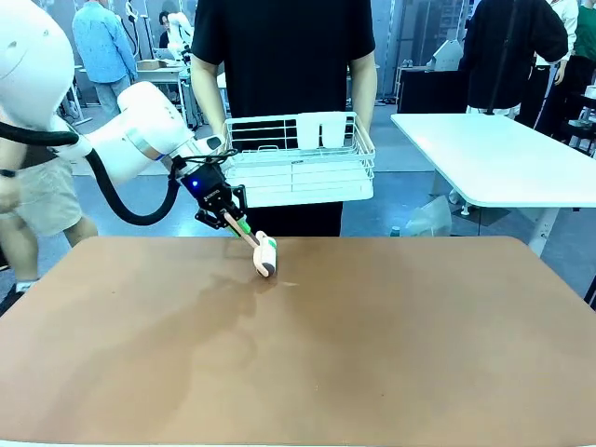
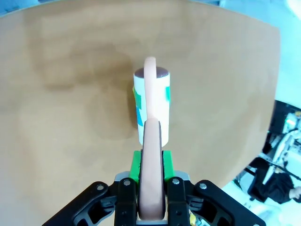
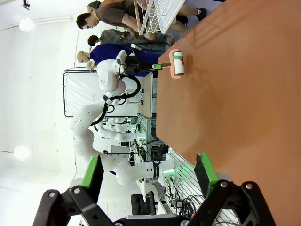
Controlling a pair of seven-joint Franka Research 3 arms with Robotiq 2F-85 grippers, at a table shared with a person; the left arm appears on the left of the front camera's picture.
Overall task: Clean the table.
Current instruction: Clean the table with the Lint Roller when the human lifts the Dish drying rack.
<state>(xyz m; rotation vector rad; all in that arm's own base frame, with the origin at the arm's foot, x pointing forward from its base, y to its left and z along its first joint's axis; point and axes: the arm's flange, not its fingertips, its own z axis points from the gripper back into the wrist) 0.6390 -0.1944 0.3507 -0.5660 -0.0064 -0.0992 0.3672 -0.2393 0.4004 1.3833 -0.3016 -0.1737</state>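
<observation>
Pink-handled lint roller [image 1: 265, 254] — gripped by left tool [image 1: 237, 225] — touches the table [image 1: 391, 354].

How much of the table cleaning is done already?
Done: the left gripper holds the lint roller by its pink handle. In hand: the roller's head rests on the table near the far edge. Left: likely most of the brown top, though rolled patches can't be told apart. The right gripper hangs open, and a person holds a white basket.

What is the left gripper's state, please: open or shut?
Shut: the left gripper clamps the lint roller by its pink handle, between green pads.
</observation>
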